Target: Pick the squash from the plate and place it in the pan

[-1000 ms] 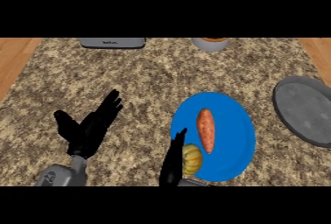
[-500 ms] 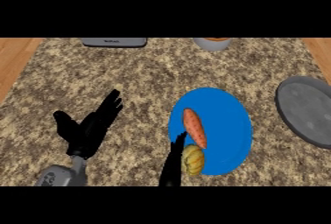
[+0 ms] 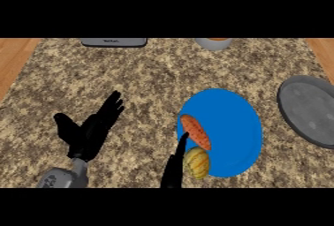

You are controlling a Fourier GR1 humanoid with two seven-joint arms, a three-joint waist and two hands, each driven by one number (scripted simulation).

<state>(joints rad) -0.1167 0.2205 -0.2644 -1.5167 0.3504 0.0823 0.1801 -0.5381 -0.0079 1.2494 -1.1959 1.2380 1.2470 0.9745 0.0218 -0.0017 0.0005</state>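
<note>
So the speckled stone worktop (image 3: 130, 75) fills pretty much the whole view, with wood showing at the far left and far right corners. On its right side sits the grey pan (image 3: 312, 112), cut off by the right edge, with nothing in it. Just left of that, not touching as far as I can tell, is the blue plate (image 3: 231, 119).

Left hand (image 3: 91, 130) is parked on the near left, released, fingers straight and pointing away, well apart from everything. Looks like it's just resting.

Right hand (image 3: 177, 165) comes up from the near edge with its fingers straight and slim, right at the plate's near-left rim. It isn't grasping anything; the fingertips sit beside the squash and just under the carrot.

On the plate: an orange carrot (image 3: 195, 131) lying slanted along the left part, and the squash (image 3: 196, 162), yellowish-green and round, at the near-left bit of the plate, just beside the carrot's near end.

Far edge has a grey flat box (image 3: 114, 42) and a small cup (image 3: 214, 43), both partly cut off.

My read: this is the reach step, the pick hasn't happened yet. Next move needs the right hand to shift a touch right and curl round the squash without bumping the carrot, then lift and carry it right, over to the pan.
</note>
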